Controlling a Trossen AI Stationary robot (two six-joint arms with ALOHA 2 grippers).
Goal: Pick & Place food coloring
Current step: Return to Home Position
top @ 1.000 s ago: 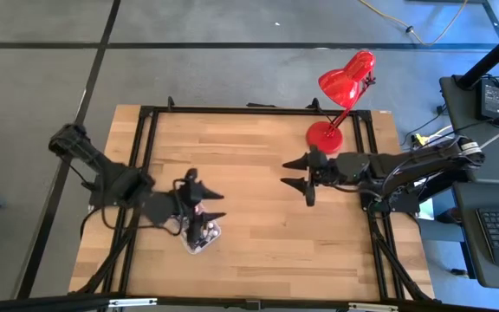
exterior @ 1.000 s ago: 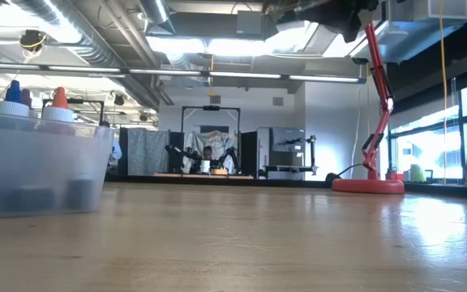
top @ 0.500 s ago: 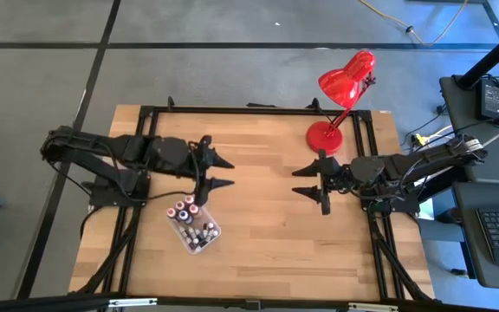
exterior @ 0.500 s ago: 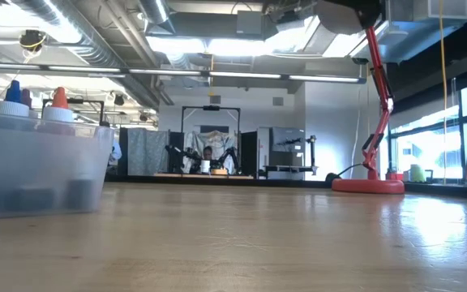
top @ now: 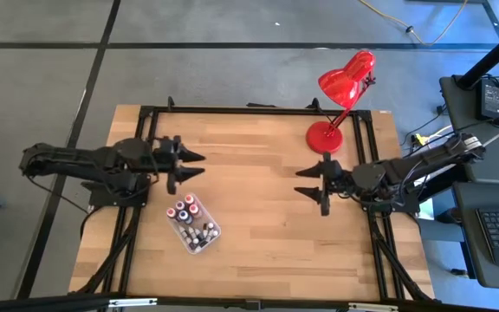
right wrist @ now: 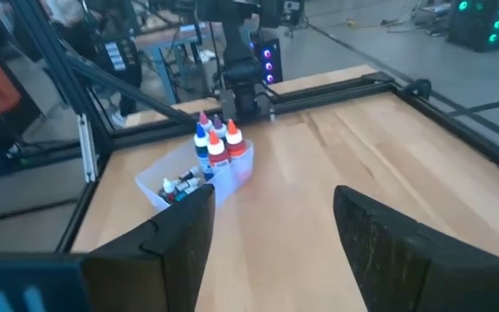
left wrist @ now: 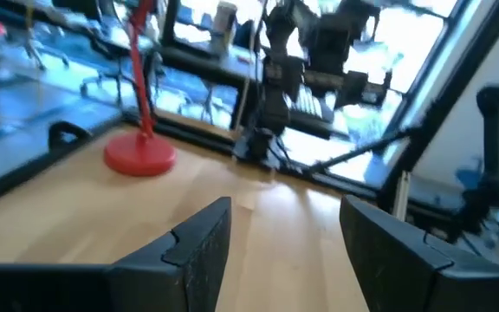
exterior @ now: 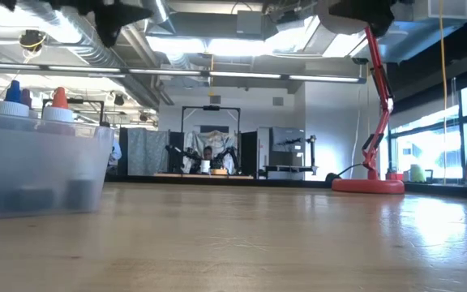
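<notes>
Several food coloring bottles (top: 190, 222) rest inside a clear plastic tray (top: 206, 239) on the table's left half. A few taller ones (right wrist: 214, 141) stand upright with red, blue and orange tips; the low view shows those tips (exterior: 57, 99) above the tray wall (exterior: 39, 166). My left gripper (top: 195, 167) hovers open beyond the tray's far end, pointing level toward the table's right, nothing between its fingers (left wrist: 199, 247). My right gripper (top: 299, 182) hovers open over the right half, pointing left toward the tray, also empty.
A red desk lamp (top: 343, 85) stands with its round base (top: 323, 136) at the far right of the table, close to my right arm. Black frame rails (top: 249, 111) run along the table's edges. Bare wood (top: 249, 208) lies between the two grippers.
My left gripper has left its place over the tray, swung toward the far edge, then drawn back toward the left edge, its fingers staying open. The tray and bottles have kept still. My right gripper has drawn back a little toward the right edge.
</notes>
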